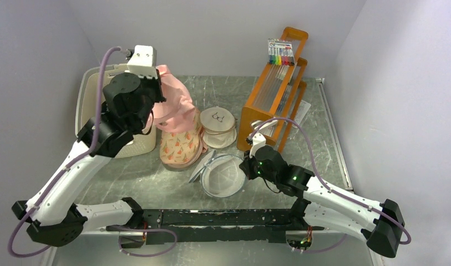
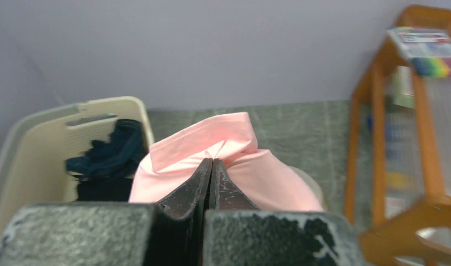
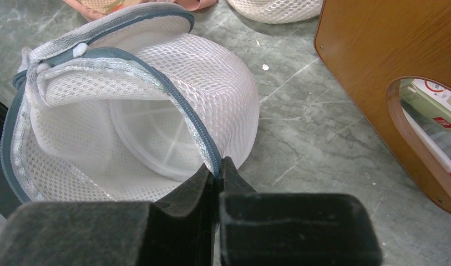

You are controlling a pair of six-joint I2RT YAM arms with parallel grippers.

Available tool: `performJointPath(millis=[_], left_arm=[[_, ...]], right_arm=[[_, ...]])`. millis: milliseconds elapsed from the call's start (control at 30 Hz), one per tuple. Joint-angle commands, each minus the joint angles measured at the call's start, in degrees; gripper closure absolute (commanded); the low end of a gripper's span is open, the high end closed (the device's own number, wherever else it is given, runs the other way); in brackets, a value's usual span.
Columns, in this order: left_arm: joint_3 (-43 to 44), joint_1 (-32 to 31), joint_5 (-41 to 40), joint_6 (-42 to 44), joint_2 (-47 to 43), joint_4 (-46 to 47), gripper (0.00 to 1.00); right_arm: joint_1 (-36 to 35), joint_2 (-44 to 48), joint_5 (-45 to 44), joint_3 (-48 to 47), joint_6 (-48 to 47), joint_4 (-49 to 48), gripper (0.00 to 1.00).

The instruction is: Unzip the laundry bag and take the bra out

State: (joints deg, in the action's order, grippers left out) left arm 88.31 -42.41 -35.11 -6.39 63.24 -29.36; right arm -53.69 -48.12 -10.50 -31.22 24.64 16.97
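Note:
The pink bra (image 1: 176, 102) hangs in the air at the back left, beside the basket, with my left gripper (image 1: 155, 88) shut on its top fold. In the left wrist view the gripper's (image 2: 212, 162) jaws are pressed together on the bra's (image 2: 267, 177) pink fabric. The white mesh laundry bag (image 1: 223, 176) lies unzipped on the table's near middle. My right gripper (image 1: 248, 163) is at its right edge. In the right wrist view that gripper (image 3: 218, 162) is shut on the grey-blue zipper rim (image 3: 178, 100) of the laundry bag (image 3: 212, 72), whose mouth gapes, showing only white mesh inside.
A beige laundry basket (image 1: 87, 94) with dark clothes (image 2: 112, 149) stands at the back left. A peach patterned bag (image 1: 181, 147) and a beige glasses-print bag (image 1: 217, 119) lie behind the laundry bag. An orange wooden rack (image 1: 275, 88) with markers (image 1: 280, 52) stands to the right.

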Motion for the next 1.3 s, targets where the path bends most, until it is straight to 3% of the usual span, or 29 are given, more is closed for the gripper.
performJointPath(millis=[0,100,233,333,533,633,733,833,933,1133,1267], left_arm=[[3.52,1.01,-12.64,10.62,2.35,6.41,0.93],[3.14,3.28,-13.16,13.95,3.5,12.27,0.93],[-0.02,11.25,-13.32,16.55,4.99,18.17,0.93],[-2.6,20.86,-8.18,10.87,6.39,15.71,0.93],[-20.12,35.37,-1.98,0.96,6.84,17.84,0.93],[-23.3,42.63,2.13,-3.82,11.4,15.71,0.92],[-16.06,45.9,-1.26,-8.91,16.63,7.5,0.73],[-16.75,46.77,-0.04,-10.47,15.24,8.13,0.34],[-21.62,46.77,5.32,-9.02,9.78,13.85,0.02],[-26.31,44.53,16.07,-5.23,2.28,20.35,0.01],[-27.23,39.13,20.3,-2.72,0.91,21.82,0.04]], right_arm=[[-0.01,-0.53,-0.22,-0.04,0.04,-1.16,1.0],[-0.05,-0.65,-0.22,-0.15,0.0,-1.13,1.0],[-0.03,-0.67,-0.31,-0.11,0.05,-1.22,1.0],[-0.06,-0.87,-0.28,-0.09,0.0,-1.18,1.0],[-0.03,-0.81,-0.4,-0.13,0.0,-1.07,1.0],[-0.05,-0.72,-0.16,-0.12,-0.03,-1.11,1.0],[-0.01,-0.98,-0.02,-0.2,-0.13,-1.2,1.0],[-0.03,-1.2,-0.17,-0.3,-0.04,-1.06,1.0],[-0.06,-1.18,-0.22,-0.23,-0.03,-1.22,1.0],[-0.03,-1.04,-0.13,-0.36,-0.05,-0.87,1.0],[-0.06,-1.5,-2.46,-2.1,1.91,2.09,1.0]])
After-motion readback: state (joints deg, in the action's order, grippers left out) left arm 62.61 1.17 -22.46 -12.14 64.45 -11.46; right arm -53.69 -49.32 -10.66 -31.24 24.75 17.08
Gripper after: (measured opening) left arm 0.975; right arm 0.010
